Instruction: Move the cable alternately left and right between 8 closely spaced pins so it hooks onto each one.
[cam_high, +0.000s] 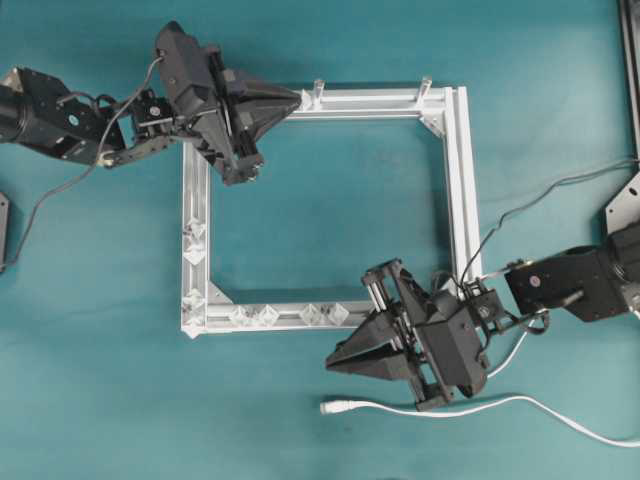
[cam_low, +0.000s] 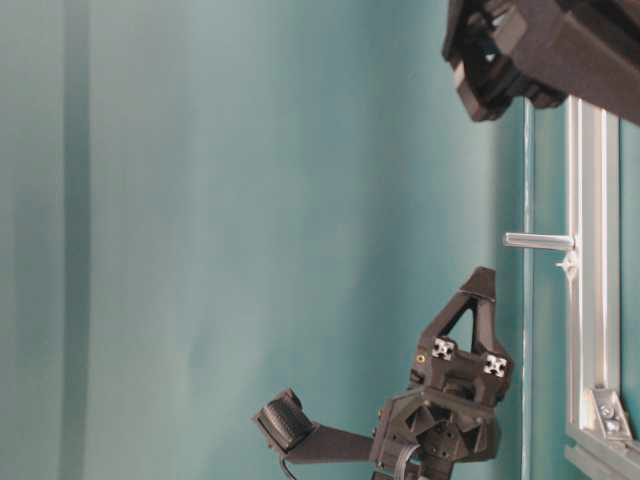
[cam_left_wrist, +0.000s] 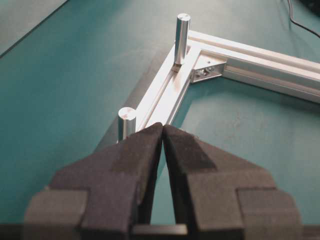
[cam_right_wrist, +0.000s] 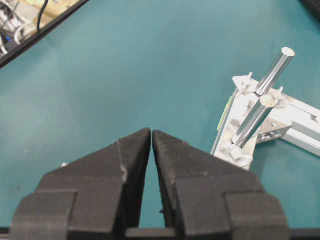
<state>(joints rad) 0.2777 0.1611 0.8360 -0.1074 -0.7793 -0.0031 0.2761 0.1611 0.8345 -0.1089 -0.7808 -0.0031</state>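
Observation:
The white cable (cam_high: 545, 405) lies loose on the teal table below the silver frame (cam_high: 462, 190). Its thicker plug (cam_high: 336, 407) points left, just under my right gripper (cam_high: 330, 363). That gripper (cam_right_wrist: 151, 131) is shut with nothing between its fingers, and hovers outside the frame's bottom bar. Small whitish pins sit in pairs on the left bar (cam_high: 193, 243) and the bottom bar (cam_high: 254, 316). My left gripper (cam_high: 298, 97) is shut and empty at the frame's top left corner. In the left wrist view its tips (cam_left_wrist: 163, 126) hang over the top bar.
Two grey upright posts (cam_left_wrist: 181, 31) (cam_left_wrist: 126, 122) stand on the top bar right ahead of the left gripper. Dark camera wires (cam_high: 520, 205) trail beside the right arm. A black stand (cam_high: 628, 60) borders the right edge.

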